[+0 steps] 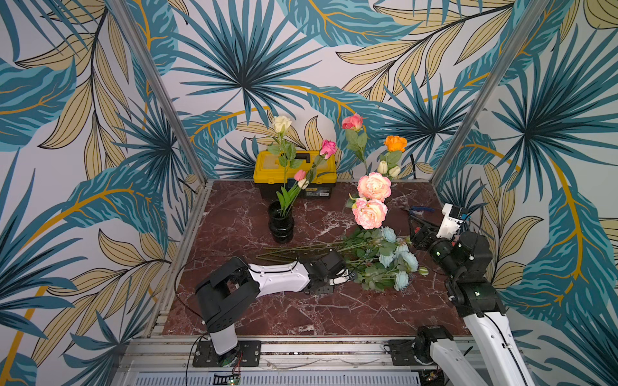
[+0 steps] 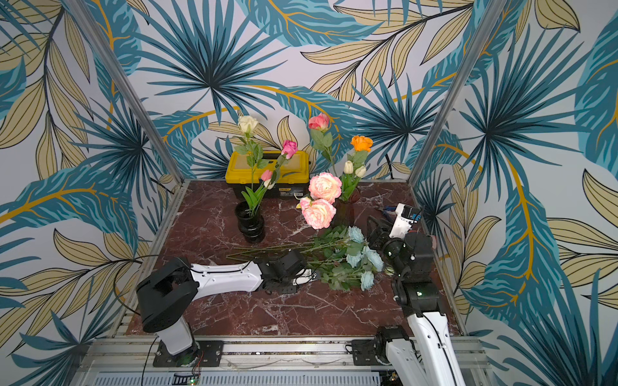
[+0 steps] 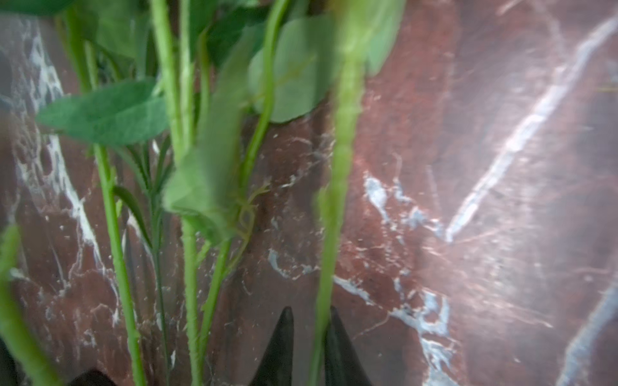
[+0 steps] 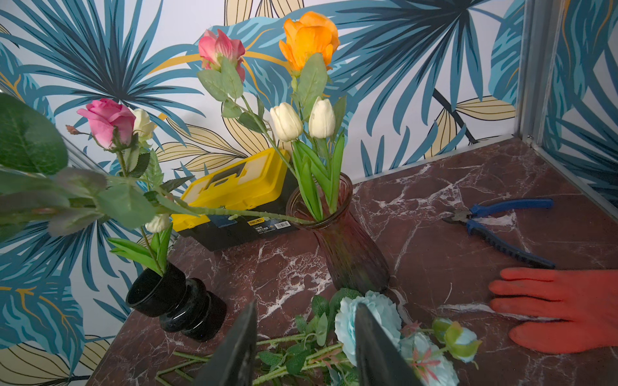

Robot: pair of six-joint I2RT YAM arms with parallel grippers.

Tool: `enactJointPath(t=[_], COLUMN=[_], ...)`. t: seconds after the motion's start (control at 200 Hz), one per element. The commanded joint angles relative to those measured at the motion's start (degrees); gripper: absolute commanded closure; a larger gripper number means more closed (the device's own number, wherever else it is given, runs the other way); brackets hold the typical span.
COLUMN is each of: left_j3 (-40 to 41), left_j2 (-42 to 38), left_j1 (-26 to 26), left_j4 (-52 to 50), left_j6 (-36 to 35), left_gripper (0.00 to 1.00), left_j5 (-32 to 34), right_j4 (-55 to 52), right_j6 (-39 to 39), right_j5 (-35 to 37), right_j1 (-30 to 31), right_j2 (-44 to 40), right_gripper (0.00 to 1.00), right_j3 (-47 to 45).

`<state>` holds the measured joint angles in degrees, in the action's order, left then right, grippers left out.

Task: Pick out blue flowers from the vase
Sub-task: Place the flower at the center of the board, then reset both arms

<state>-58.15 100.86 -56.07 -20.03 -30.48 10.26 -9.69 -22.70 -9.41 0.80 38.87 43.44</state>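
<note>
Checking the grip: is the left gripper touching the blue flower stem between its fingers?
Cannot tell. The left wrist view shows the stem between the left gripper's parted fingertips, close against one, too blurred to judge.

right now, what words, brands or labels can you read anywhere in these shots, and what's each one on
"deli": on the small yellow tag on the front of the yellow toolbox, right wrist view; the marks beside it are too small to read.
white sticker next to it: print too small to read.
In both top views these labels are blurred.
No other text visible.
</note>
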Motion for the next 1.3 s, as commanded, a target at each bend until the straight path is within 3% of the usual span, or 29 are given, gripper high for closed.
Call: enactJointPath(t=[0.0, 0.155, 0.656, 0.711, 0.821, 0.916, 1.006, 1.096, 1.142, 1.172, 1.297], left_j3=[-1.59, -2.22, -1.93, -1.69, 0.24, 4.51, 9.98, 15.59, 18.50, 20.27, 28.45], left_j2=[0.48, -0.30, -9.96, -12.38, -18.14, -25.63, -32.79, -39.13, -41.63, -43.25, -49.58], left_j1=[1.48, 2.52, 3.28, 3.77, 5.59, 9.38, 15.21, 22.20, 26.14, 28.58, 37.65], left_j4=[-0.64, -0.62, -0.79, -0.66, 1.75, 8.10, 14.05, 18.61, 20.81, 22.18, 28.82], left_j6=[1.22, 2.66, 8.22, 9.70, 13.50, 19.04, 24.81, 30.32, 33.22, 34.99, 41.38], left_gripper=[0.57, 0.47, 0.43, 0.42, 0.40, 0.35, 0.17, 0.10, 0.07, 0.00, 0.00], left_j5=[0.77, -0.09, -6.55, -9.24, -11.38, -14.14, -16.05, -16.04, -14.26, -12.86, -3.59], right_j4=[1.37, -0.01, -6.63, -7.38, -8.54, -9.31, -9.25, -8.36, -8.09, -7.54, 1.29], right_j6=[0.09, 1.03, 4.62, 5.27, 6.19, 7.13, 7.82, 8.97, 9.58, 10.08, 12.16], right_j5=[-1.47, -2.01, -2.23, -2.00, 0.43, 3.82, 9.31, 16.32, 19.89, 22.32, 32.60], right_j1=[-0.45, -0.71, -1.31, -1.37, -1.50, -1.59, -1.68, -1.76, -1.85, -1.86, -2.09], right_j2=[0.06, 0.54, 1.09, 1.20, 1.02, 0.94, 0.94, 1.81, 2.92, 3.87, 6.56], right_gripper=[0.52, 0.52, 0.49, 0.46, 0.24, 0.15, 0.11, 0.08, 0.07, 0.07, 0.03], right_j3=[-0.67, 0.08, 3.41, 3.91, 3.41, 1.74, -0.46, -2.44, -2.96, -3.45, -8.24])
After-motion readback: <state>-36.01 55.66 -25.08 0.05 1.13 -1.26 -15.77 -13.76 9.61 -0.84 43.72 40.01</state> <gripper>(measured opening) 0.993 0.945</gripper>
